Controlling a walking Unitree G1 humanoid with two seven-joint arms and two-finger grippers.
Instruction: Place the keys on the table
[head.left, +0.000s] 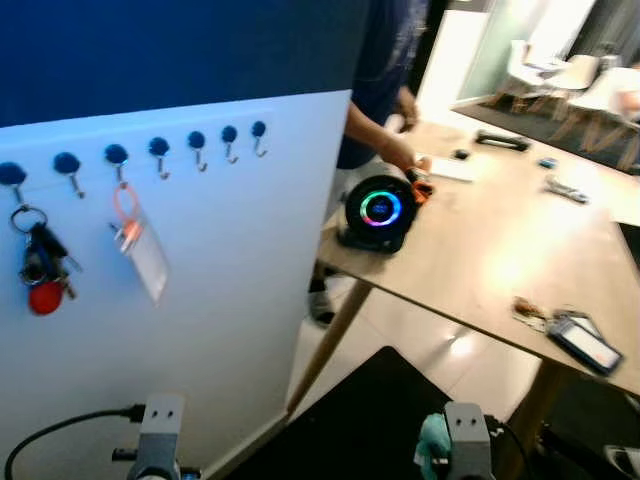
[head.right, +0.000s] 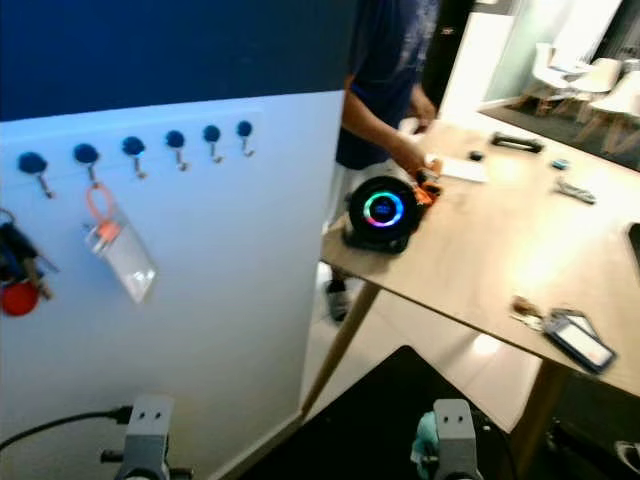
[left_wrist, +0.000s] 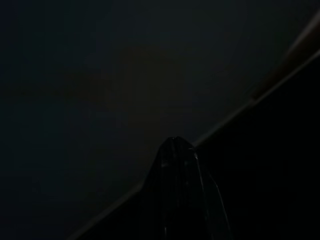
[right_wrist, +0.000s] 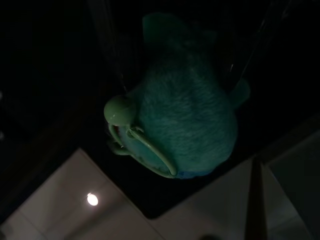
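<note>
Left eye view: white partition panel (head.left: 230, 300) with a row of blue hooks (head.left: 158, 148). Bunch of keys (head.left: 40, 265) with a red fob hanging from the hook at the far left end of the row, not on the table. Clear badge holder (head.left: 145, 255) on an orange loop two hooks along. To the right, wooden table (head.left: 500, 250) carrying a round black speaker (head.left: 378, 212) with a glowing ring near its left edge, a card holder near the front edge, small items beyond. Person's hand (head.left: 400, 155) over the table behind the speaker. Both silver arms low at the bottom edge, left (head.left: 160, 440) and right (head.left: 462, 440), with a bit of teal showing at the right one.

Right eye view: same scene shifted slightly; keys at the picture's left edge, partly cut off.

Left wrist view: nearly black. Left gripper (left_wrist: 177, 165) seen as a single dark tip, fingers apparently pressed together, nothing between them.

Right wrist view: dim. Right gripper (right_wrist: 170, 80) pinching a fuzzy teal plush toy (right_wrist: 185, 125) with a pale green loop, dark finger (right_wrist: 107, 40) on either side of it. Pale floor (right_wrist: 90, 215) with a light reflection below.
</note>
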